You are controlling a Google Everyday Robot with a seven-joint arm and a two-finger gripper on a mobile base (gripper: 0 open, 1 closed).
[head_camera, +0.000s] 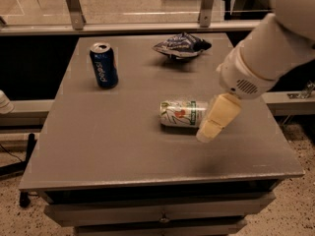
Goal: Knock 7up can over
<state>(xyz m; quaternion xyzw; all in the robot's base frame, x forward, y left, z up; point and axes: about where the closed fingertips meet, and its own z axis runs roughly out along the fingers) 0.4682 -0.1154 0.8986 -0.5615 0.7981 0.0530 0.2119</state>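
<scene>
The 7up can (181, 113), white with a green band and a small red mark, lies on its side near the middle of the grey table (113, 151), its silver top pointing left. My gripper (210, 131) hangs from the white arm at the right. Its cream fingers point down and left, just off the can's right end and above the tabletop. It holds nothing that I can see.
A dark blue Pepsi can (104, 65) stands upright at the back left of the table. A crumpled dark chip bag (181, 45) lies at the back middle. A metal rail and posts run behind the table. The table's front edge has drawers below.
</scene>
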